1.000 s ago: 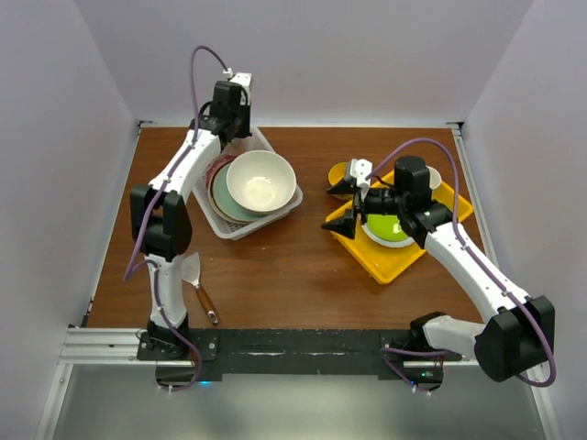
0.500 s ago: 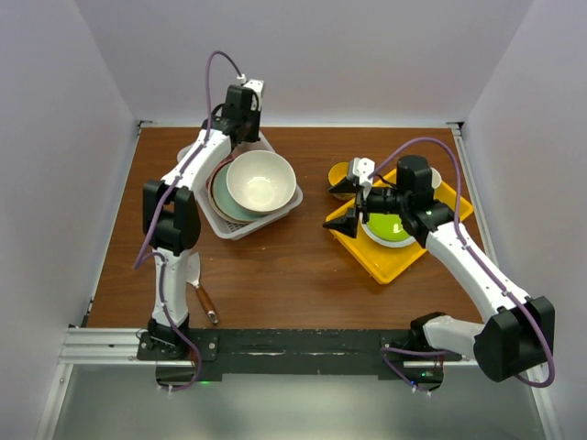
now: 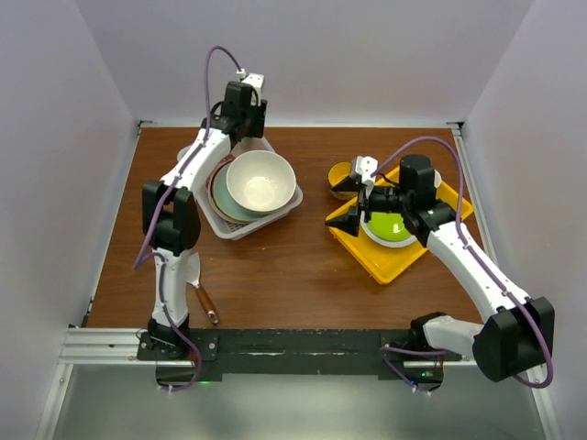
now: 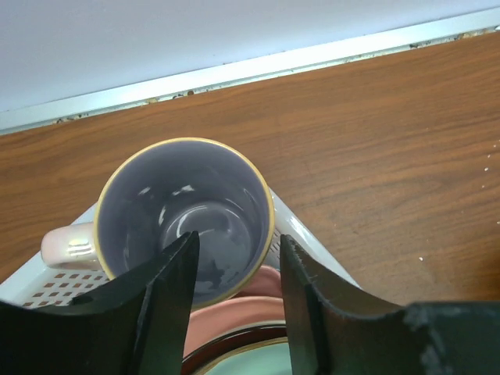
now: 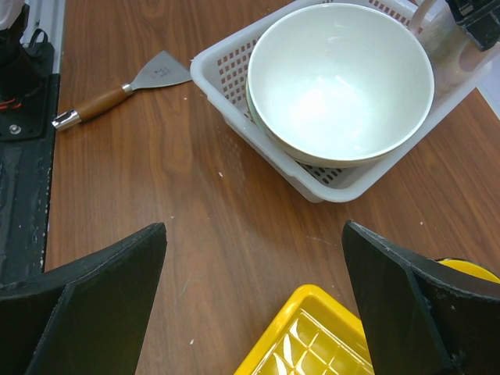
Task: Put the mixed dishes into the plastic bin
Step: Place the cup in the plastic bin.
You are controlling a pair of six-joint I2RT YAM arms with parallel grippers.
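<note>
Our left pincer [image 4: 238, 241] stands spread, one finger over the mug's [image 4: 183, 207] mouth and one outside its wall, pinching nothing. We see the mug upright in the bin's [image 4: 58, 285] far corner, beside stacked plates [image 4: 234, 306] and the bowl [image 5: 340, 78]. Our right pincer [image 5: 254, 234] gapes wide above the surface [image 5: 180, 195], between bin and tray [image 5: 305, 336].
</note>
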